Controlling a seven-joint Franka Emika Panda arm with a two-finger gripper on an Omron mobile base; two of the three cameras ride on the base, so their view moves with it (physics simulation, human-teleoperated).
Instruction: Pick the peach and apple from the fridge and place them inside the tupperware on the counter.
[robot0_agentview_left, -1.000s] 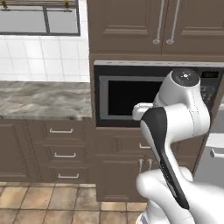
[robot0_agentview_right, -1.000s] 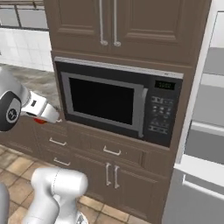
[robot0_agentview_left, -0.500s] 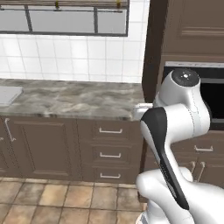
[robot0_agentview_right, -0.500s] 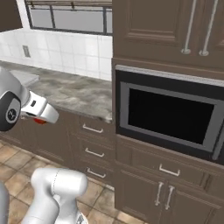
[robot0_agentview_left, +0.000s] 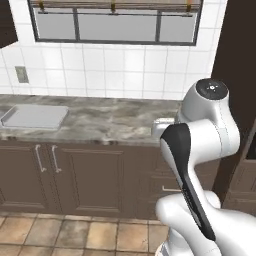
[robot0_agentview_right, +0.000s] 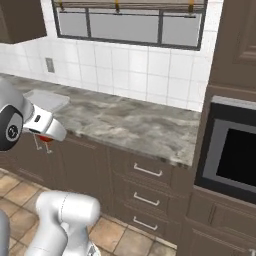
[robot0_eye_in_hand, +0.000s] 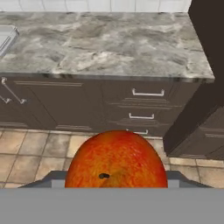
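Note:
A red-orange apple sits low in the middle of the hand view, and my gripper is shut on it; the fruit hides the fingertips. In the right base view my gripper hangs at the left in front of the cabinet doors, a red sliver of the apple showing under the white hand. The tupperware lies on the counter to the left, also seen as a grey tray past the hand and as a corner of the tupperware. The peach and the fridge are out of view.
A black microwave is set in a tall dark cabinet on the right. Drawers and cabinet doors run under the counter. A window sits above white wall tiles. Tiled floor lies below.
The whole picture has shifted: the base has moved left, so the microwave slid off to the right and the counter, window and tupperware came into view. The arm keeps its pose with the apple.

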